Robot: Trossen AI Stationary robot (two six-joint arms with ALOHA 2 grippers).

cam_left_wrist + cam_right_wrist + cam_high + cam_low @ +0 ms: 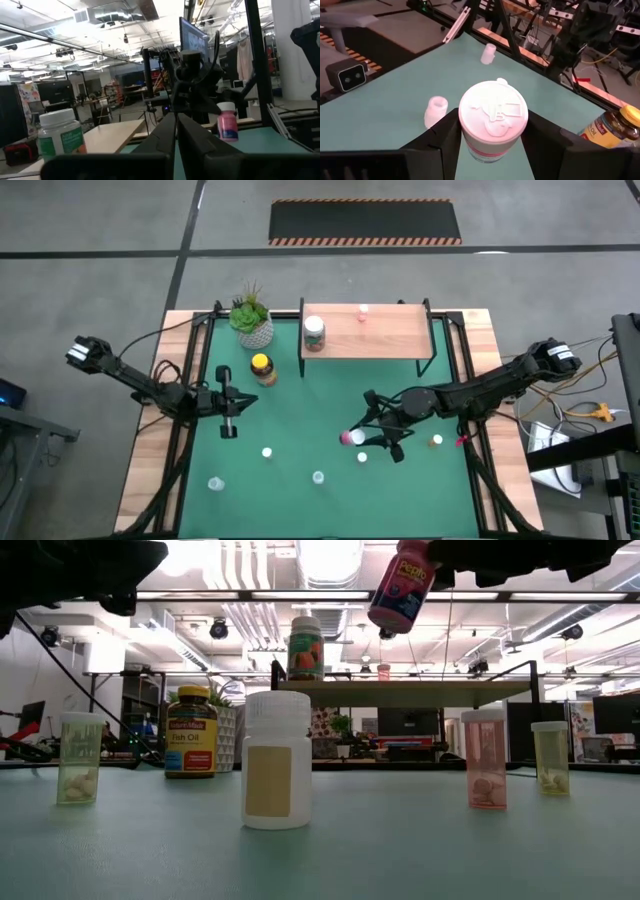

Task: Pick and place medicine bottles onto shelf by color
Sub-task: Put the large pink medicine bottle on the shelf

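Slippage is the risk: the pink bottle [492,122] is clamped tilted in the right gripper [372,435] above the mat's right half, so it could topple on the shelf [400,335]. The left gripper [229,402] is shut, empty.

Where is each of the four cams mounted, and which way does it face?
High: overhead, straight down on the table; both arms show.
Low: table height, level across the mat; right gripper lifts the pink bottle.
Left wrist: on the left arm, facing the shelf; left gripper shut.
Right wrist: looks down at the pink bottle's cap.
Shared: all four show the pink bottle.
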